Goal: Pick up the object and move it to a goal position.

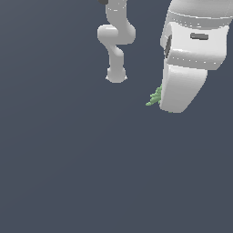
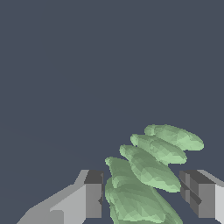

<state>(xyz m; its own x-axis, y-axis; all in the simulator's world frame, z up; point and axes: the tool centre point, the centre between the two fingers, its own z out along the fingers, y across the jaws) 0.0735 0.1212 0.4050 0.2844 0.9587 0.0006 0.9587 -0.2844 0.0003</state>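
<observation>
One arm (image 1: 116,43) is seen bent downward in the exterior view, its wrist housing close to the camera. The gripper (image 2: 142,199) is held apart, gaps shown on both sides of the object (image 2: 148,175) between the fingers (image 2: 92,197). The object's ridged length is angled obliquely across the gap; its tip (image 1: 154,98) points toward the exterior view's left.

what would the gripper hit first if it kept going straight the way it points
Probably the green object: it already sits between the open fingers of the gripper. Beyond it only plain dark ground shows; depth is unclear.
</observation>
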